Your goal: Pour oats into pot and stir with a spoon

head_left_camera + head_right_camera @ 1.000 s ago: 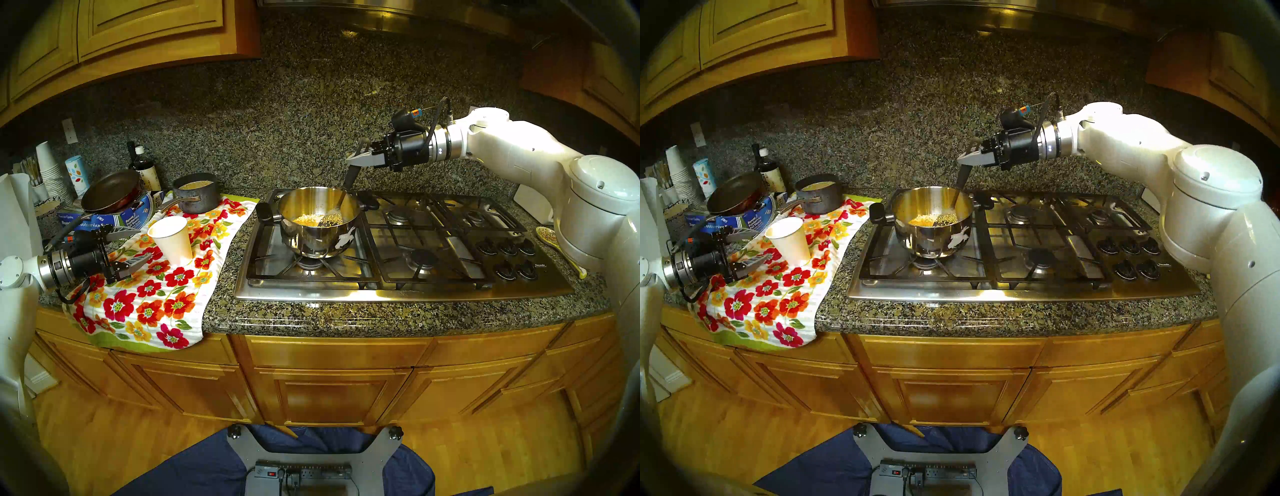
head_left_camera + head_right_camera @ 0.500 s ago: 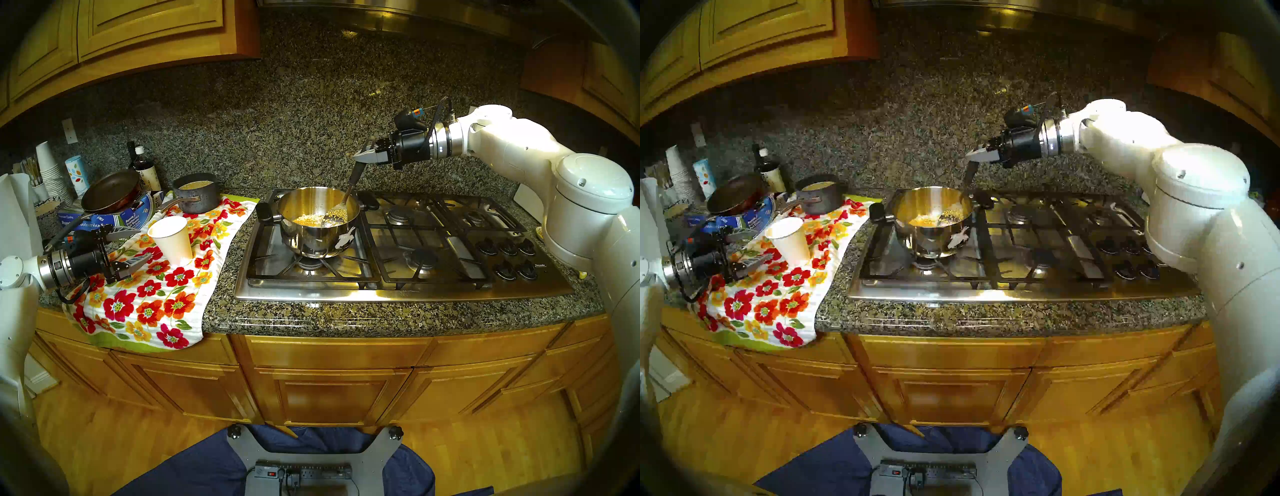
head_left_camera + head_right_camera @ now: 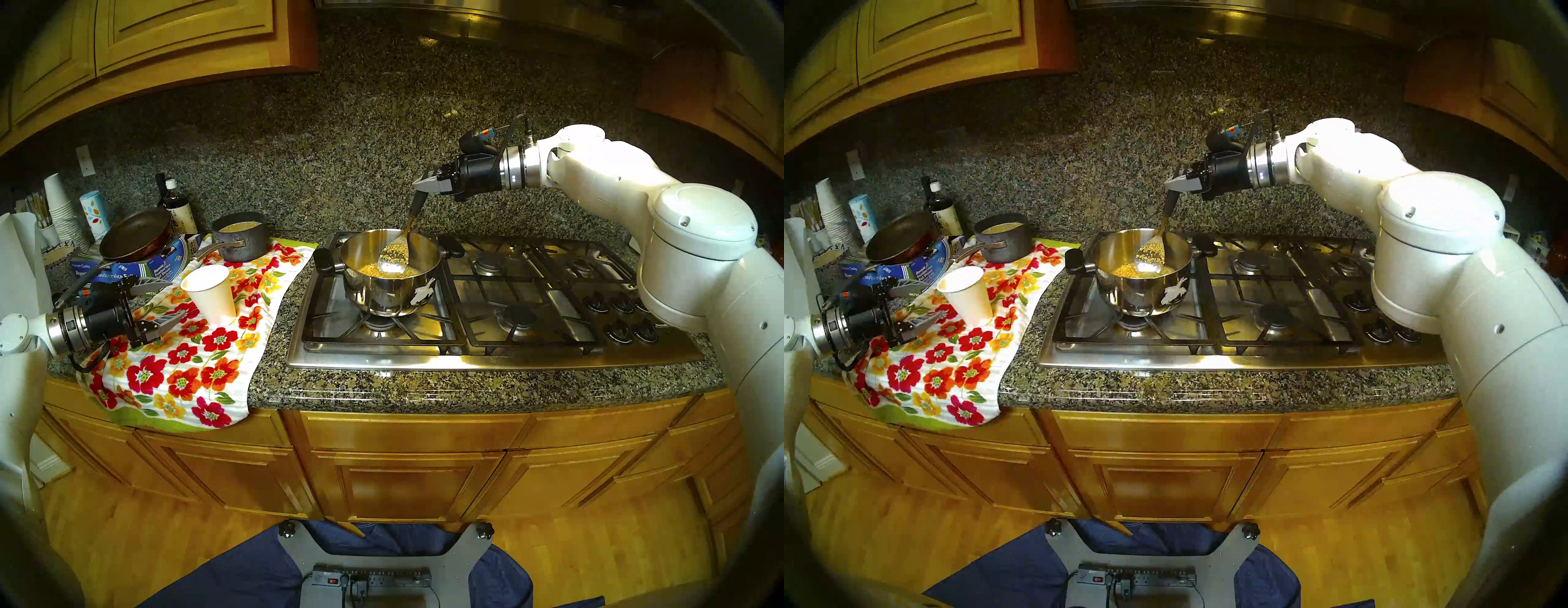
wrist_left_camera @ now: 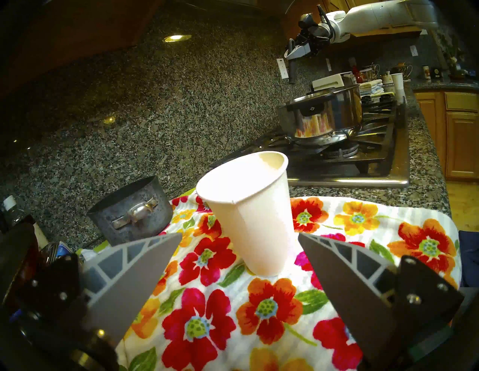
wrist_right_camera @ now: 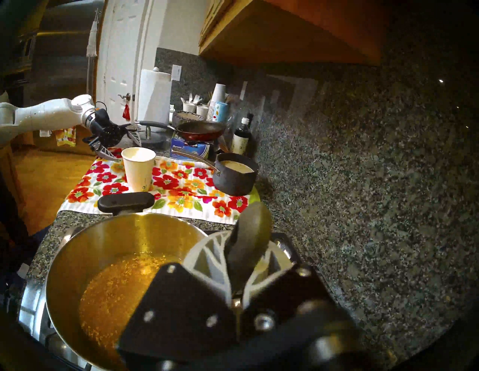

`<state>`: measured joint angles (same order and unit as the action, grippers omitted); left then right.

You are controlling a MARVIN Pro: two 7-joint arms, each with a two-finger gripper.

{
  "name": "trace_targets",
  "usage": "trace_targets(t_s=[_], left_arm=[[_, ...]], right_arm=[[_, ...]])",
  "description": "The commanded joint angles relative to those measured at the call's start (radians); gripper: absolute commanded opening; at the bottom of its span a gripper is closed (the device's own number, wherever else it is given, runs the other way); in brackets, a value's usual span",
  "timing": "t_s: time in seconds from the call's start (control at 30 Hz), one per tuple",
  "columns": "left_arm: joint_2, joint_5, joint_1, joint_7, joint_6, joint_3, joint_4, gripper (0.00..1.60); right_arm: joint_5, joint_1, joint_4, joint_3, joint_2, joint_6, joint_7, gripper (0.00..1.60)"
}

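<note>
A granite counter (image 3: 424, 390) with a gas stove (image 3: 509, 352) is shown. The pot (image 3: 382, 293) sits on the front-left burner, oats (image 3: 373, 269) spread inside. The right gripper (image 3: 424, 185), clamped shut on the spoon (image 3: 394, 257), is held above the pot's back rim; the spoon slants down-left, bowl among the oats. The left gripper (image 3: 163, 303), spread wide and empty, is parked by a cup (image 3: 210, 293), farther off.

From my right wrist view the spoon (image 5: 248, 238) is blurred and its bowl is hidden behind the gripper's black body — part of the oats (image 5: 114, 292) too. The pot (image 5: 103, 246) is cut off at the bottom edge, and from the left wrist view its inside is out of sight.
</note>
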<state>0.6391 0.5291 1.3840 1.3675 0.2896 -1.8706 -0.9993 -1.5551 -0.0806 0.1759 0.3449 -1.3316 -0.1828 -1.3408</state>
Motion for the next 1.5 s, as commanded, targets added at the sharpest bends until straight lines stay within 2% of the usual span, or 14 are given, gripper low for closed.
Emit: trace_targets(t_s=[0.0,0.27,0.53,0.8,0.83,0.87,1.0,1.47], left_arm=[[-0.015,0.015,-0.024,0.000,-0.001,-0.020,-0.014,1.60],[-0.015,0.017,-0.024,0.001,-0.002,-0.021,-0.014,1.60],[-0.015,0.017,-0.024,0.001,-0.001,-0.020,-0.014,1.60],[-0.015,0.016,-0.024,0.000,-0.001,-0.020,-0.014,1.60],[-0.015,0.016,-0.024,0.000,-0.001,-0.020,-0.014,1.60],[-0.015,0.016,-0.024,0.001,-0.001,-0.020,-0.014,1.60],[-0.015,0.017,-0.024,0.001,-0.002,-0.020,-0.014,1.60],[-0.015,0.018,-0.024,0.002,-0.002,-0.021,-0.014,1.60]], right_arm=[[-0.032,-0.046,0.007,-0.036,-0.050,0.012,-0.011,0.00],[-0.055,-0.064,0.061,-0.072,-0.025,0.029,-0.139,0.00],[-0.047,-0.076,0.150,-0.073,0.060,0.054,-0.143,0.00],[-0.018,-0.075,0.187,-0.045,0.149,0.062,-0.143,0.00],[-0.016,-0.072,0.167,-0.038,0.143,0.062,-0.143,0.00],[-0.009,-0.075,0.196,-0.035,0.168,0.061,-0.143,0.00],[0.006,-0.064,0.194,-0.017,0.190,0.055,-0.143,0.00],[0.041,-0.027,0.028,0.020,0.121,0.013,-0.134,0.00]])
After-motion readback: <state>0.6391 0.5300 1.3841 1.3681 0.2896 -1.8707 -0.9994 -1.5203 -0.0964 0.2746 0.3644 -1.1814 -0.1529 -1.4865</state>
